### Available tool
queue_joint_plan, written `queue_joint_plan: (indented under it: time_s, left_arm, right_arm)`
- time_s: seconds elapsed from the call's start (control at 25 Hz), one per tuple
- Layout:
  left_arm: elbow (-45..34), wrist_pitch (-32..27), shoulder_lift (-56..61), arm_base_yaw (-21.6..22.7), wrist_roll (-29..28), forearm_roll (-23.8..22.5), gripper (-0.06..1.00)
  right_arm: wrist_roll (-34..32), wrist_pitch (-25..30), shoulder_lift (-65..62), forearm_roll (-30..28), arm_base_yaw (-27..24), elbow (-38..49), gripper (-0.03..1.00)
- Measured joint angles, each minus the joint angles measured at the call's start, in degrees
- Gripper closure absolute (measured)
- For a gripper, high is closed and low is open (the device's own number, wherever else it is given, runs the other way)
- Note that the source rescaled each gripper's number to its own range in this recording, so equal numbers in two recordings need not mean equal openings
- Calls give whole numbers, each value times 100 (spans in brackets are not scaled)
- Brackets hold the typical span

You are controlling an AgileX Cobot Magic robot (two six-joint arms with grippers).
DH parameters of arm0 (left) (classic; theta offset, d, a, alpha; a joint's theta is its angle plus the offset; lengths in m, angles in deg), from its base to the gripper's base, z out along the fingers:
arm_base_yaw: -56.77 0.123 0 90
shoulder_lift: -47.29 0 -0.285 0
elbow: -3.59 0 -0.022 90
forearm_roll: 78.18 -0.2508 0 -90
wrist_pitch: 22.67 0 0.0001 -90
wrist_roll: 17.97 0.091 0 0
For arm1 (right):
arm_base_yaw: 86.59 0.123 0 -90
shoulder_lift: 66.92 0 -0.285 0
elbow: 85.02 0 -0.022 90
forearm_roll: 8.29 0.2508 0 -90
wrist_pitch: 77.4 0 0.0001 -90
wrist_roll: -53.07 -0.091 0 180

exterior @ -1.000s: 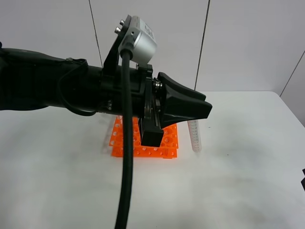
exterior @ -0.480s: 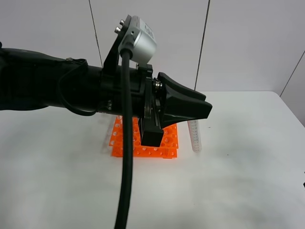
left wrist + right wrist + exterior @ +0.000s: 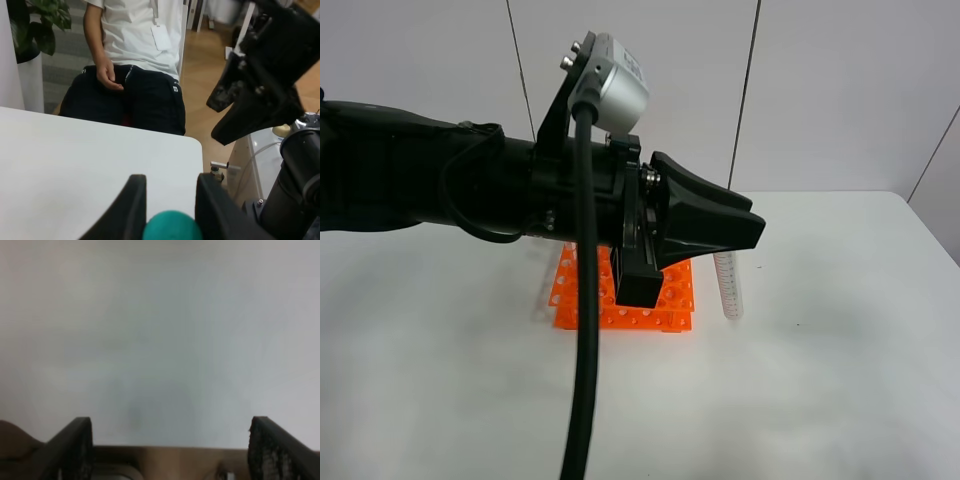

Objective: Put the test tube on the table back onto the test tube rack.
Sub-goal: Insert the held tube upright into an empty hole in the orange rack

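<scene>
The tube [image 3: 728,285] hung upright just to the right of the rack [image 3: 672,300], apart from it, with its tapered tip over the table [image 3: 820,380]; whether the tip touched the surface could not be told. Its upper end was hidden behind the left gripper [image 3: 745,235] in the high view. In the left wrist view the tube's teal cap [image 3: 172,229] sat between the two black fingers [image 3: 134,200], which stood close on either side of it, so the jaws were closed on the tube near its top.

The orange rack stood on the table behind the left arm [image 3: 420,190], which blocked most of it. A faint clear shape at the rack's left edge was too dim to identify.

The right gripper [image 3: 170,440] showed only in the two wrist views, over bare white table, its jaws wide apart and holding nothing.

Past the table's far edge, the left wrist view showed a seated person [image 3: 132,60] in a white shirt and dark trousers, and a potted plant [image 3: 35,25].
</scene>
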Motion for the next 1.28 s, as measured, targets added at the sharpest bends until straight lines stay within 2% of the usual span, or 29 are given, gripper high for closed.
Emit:
queue_joint_plan:
  time_s: [0.32,0.88,1.28]
  left_arm:
    - [0,-5,0,0,0,0,94]
    - [0,-72,0,0,0,0,94]
    - [0,-96,0,0,16,0,94]
  right_arm:
    - [-12,-458,-1085,6,0,699,12]
    - [-12,-884,-2595,-237,0,877,12]
    - [38,-941,-3318,-273,0,935,12]
